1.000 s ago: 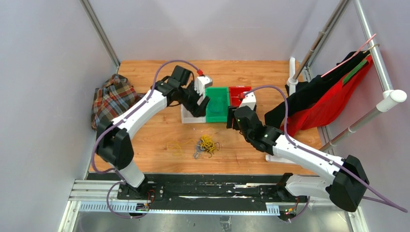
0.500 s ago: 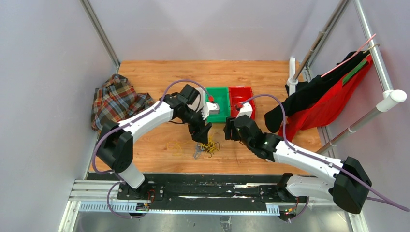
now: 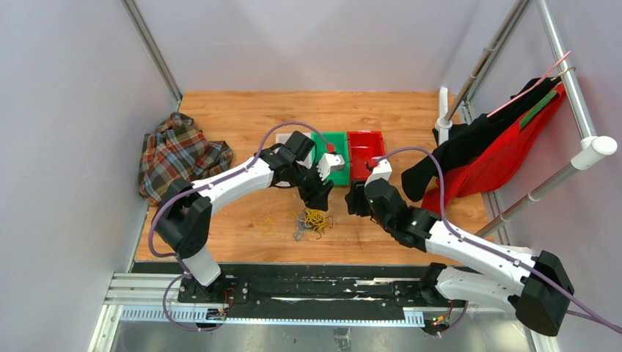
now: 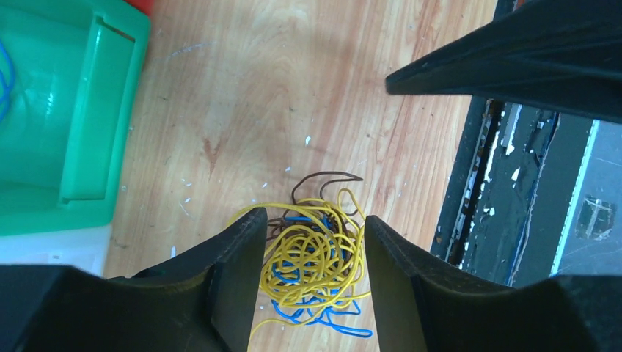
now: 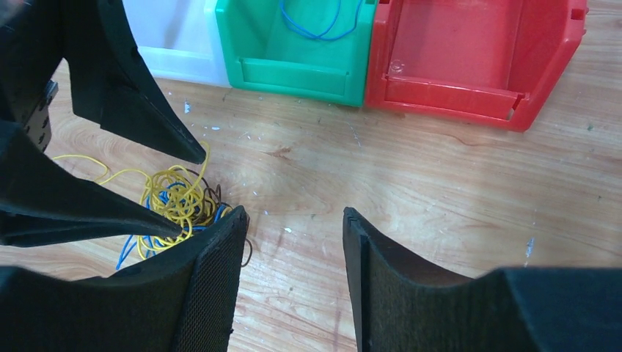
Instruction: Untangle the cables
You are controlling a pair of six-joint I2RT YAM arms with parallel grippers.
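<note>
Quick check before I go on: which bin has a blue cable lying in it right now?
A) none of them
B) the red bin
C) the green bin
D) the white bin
C: in the right wrist view a blue cable lies looped inside the green bin, while the red bin beside it shows only its bare floor.

Light brown wooden tabletop [image 3: 242, 110]. Crumpled red, green and white plaid cloth [image 3: 176, 154] at its left edge. Three plastic bins in touching row mid-table: white bin [image 5: 180, 44], green bin [image 5: 293, 70], red bin [image 5: 469, 51]. Red garment [image 3: 506, 158] and black garment [image 3: 469, 143] draped on metal rack [image 3: 565, 70], right.
</note>
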